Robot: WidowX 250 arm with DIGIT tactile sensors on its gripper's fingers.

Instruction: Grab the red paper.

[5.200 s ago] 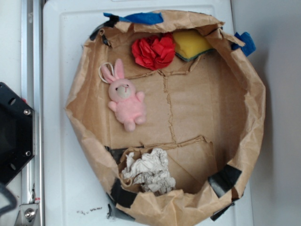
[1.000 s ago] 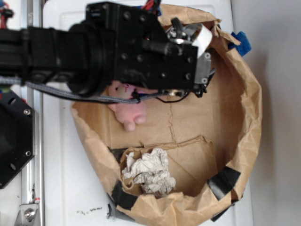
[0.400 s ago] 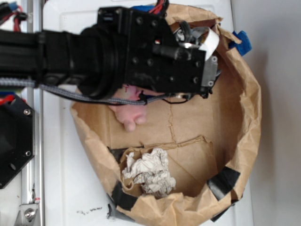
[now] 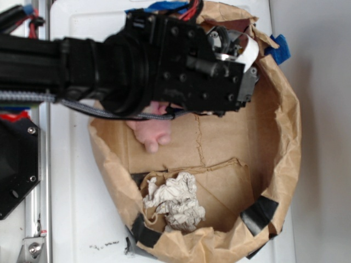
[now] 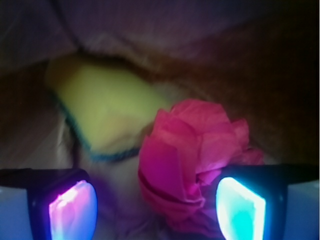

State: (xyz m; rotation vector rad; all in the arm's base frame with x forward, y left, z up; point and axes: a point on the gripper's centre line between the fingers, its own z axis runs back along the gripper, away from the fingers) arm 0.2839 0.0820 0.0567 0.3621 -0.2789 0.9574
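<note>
The red paper [image 5: 190,150], a crumpled wad with rose-like folds, lies in the wrist view between my gripper's pads, closer to the right, cyan-lit pad [image 5: 240,210] than to the left, pink-lit pad [image 5: 72,212]. My gripper [image 5: 156,210] is open, with a gap left of the wad. In the exterior view the gripper [image 4: 237,66] hangs over the far part of the brown paper bag [image 4: 290,126], and the arm hides the red paper.
A yellow sponge [image 5: 107,107] lies just behind and left of the wad. The pink plush bunny [image 4: 151,131] pokes out under the arm. A crumpled white paper ball [image 4: 173,200] sits in the near pocket. The bag walls rise all round.
The arm came in over the bag and has shifted a little to the right and nearer. It now covers the red paper and sponge in the exterior view.
</note>
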